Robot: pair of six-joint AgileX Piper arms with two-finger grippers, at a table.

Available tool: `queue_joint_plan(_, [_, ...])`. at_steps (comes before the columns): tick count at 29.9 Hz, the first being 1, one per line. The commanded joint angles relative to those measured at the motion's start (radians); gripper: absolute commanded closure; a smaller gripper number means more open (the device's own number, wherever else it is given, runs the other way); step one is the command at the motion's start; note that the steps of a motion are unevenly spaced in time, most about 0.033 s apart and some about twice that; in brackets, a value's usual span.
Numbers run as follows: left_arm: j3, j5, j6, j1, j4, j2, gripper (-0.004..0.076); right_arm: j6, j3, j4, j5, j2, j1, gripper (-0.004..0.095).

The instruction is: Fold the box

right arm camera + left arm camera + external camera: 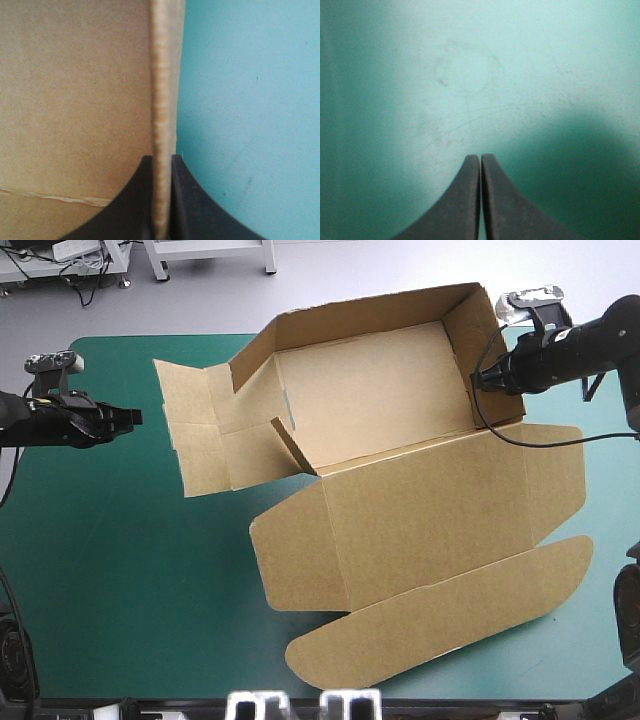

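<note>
Two grippers: right gripper (478,380) clamps 3 o'clock wall (492,345) of brown box (380,400); left gripper (135,417) clenched empty over teal-green cover (130,580), 9 o'clock of box; lid (440,510) flat, 6 o'clock

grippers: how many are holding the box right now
1. The right gripper is shut on the box's right wall. The left gripper is shut on nothing, over bare cover left of the box.

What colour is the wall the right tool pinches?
Plain brown board, no print. The right tool grips the box wall; right wrist view shows it best.
</note>
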Motion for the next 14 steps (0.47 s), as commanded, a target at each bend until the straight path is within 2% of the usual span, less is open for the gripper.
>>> queue_joint_plan(1, [-0.019,-0.020,0.091,-0.010,-0.147,-0.029,0.0727,-0.009,-0.030,0.087,0.005,-0.055,-0.007,0.0928])
queue_joint_plan(7, [-0.019,0.085,0.219,-0.032,-0.320,-0.020,0.0727,-0.025,-0.030,0.139,0.005,-0.055,-0.007,0.0928])
queue_joint_plan(14, [-0.019,0.073,0.248,-0.191,-0.326,-0.018,0.0727,-0.051,-0.030,0.172,0.005,-0.055,-0.007,0.0928])
